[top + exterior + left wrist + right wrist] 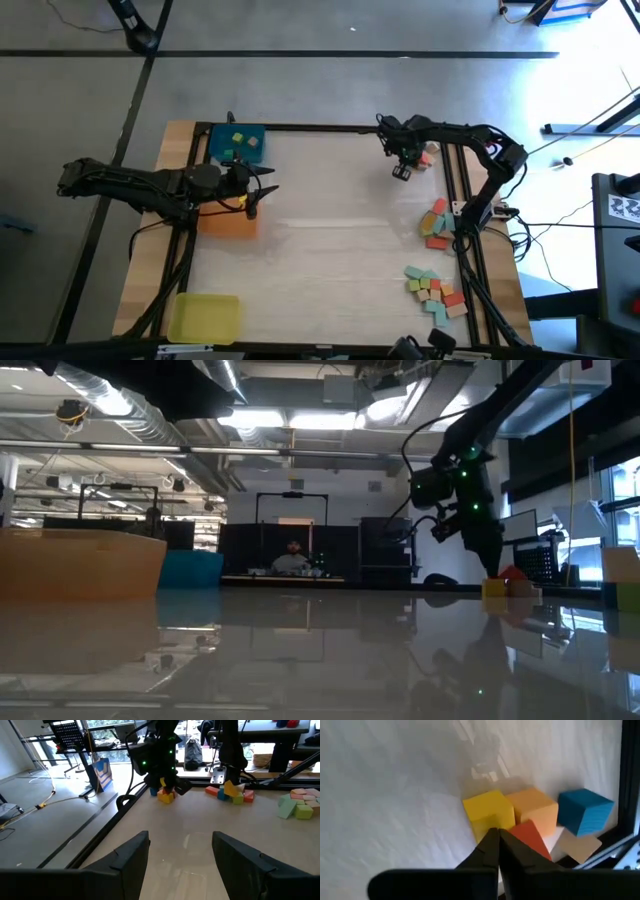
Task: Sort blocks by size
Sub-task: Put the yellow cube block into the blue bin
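From the top-down camera, sorting has barely started. The blue tray (pixel 237 143) at the far left corner of the desk (pixel 330 230) has a few small blocks in it, the orange tray (pixel 228 222) is mostly hidden under the left arm, and the yellow tray (pixel 204 316) at the near left corner looks empty. Most of the blocks (pixel 437 224) sit in two heaps along the right edge, plus a small cluster at the far right corner. The left claw (pixel 256 188) hangs over the orange tray, and the right claw (pixel 401 171) is up by that far corner cluster.

The desk-level camera doesn't add much: the right arm drops down beside a yellow block (pixel 494 588) and something reddish next to it, with the orange and blue trays off to the left.

Left wrist camera: that claw's fingers (pixel 131 855) are half open with nothing between them, just waiting.

Right wrist camera is the interesting one. The right claw's tips (pixel 498 845) are pinched completely together and empty, just above a tight group of cubes: a yellow cube (pixel 488 814), an orange cube (pixel 535 812), a red block (pixel 532 838) and a blue cube (pixel 584 812).

So I'd say nearly everything is left to do.
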Available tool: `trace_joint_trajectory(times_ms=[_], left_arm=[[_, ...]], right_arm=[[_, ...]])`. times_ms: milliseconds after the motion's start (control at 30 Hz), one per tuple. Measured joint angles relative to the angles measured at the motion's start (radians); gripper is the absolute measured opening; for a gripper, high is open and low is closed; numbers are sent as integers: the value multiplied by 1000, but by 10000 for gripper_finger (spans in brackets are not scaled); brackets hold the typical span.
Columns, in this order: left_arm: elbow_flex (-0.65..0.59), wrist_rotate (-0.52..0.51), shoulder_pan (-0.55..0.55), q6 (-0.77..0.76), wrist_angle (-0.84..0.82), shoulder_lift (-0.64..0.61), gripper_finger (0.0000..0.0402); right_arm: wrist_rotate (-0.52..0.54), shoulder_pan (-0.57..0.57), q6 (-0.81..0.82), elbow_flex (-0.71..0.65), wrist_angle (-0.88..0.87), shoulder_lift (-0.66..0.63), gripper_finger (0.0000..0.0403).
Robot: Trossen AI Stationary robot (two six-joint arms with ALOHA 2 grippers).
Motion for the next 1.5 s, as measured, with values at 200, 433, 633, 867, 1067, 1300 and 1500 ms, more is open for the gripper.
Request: trace_joint_trajectory(times_ms=[200,433,633,867,1067,1300,1500], left_arm=[[0,0,0,-3,1,0,205],[0,0,0,-12,1,0,205],[0,0,0,-12,0,0,205],[0,0,-3,-13,0,0,205],[0,0,-3,-4,-2,0,205],[0,0,-9,-10,-5,0,205],[0,0,-9,-9,-4,-3,205]], right_arm=[[-11,-6,-21,-16,19,-4,23],[-40,30,-26,-17,28,-4,25],[-55,101,-19,-14,31,-2,25],[-114,176,-15,33,38,4,25],[-267,226,-49,82,70,4,25],[-286,276,43,90,228,4,25],[-259,290,60,182,26,3,58]])
